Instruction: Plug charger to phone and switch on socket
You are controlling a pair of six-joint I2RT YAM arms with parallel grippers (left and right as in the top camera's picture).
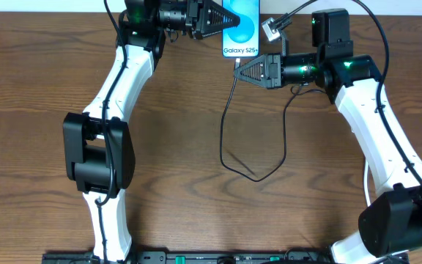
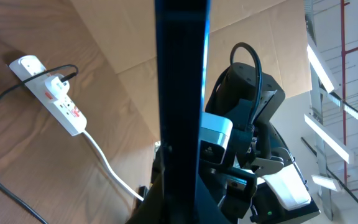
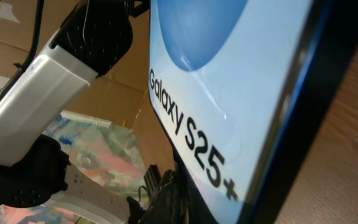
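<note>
Two pincers were working close together at the far edge of the tabletop. We saw the left pincer clenched on the phone, gripping it by its left side. The teal-blue screen faced the overhead camera, with the "Galaxy S25+" line at the end nearest the arms' bases. From the left wrist, the phone showed only as a dark, edge-on bar straight up the middle of the view.

Just below the phone's lettered end, the right pincer pointed leftward, its fingers drawn together on the end of the charger. We could make out the connector tip itself, but not tell whether it touched the phone. From there the black cable dropped toward the arms' bases, looped on the wood and climbed back up beside the right arm. The right wrist view was filled by the phone's screen at very close range.

We found the socket lying flat on the tabletop in the left wrist view, with a white adapter seated in it. The black cable left that adapter, and the strip's white lead trailed away. Overhead, the socket was out of sight.
</note>
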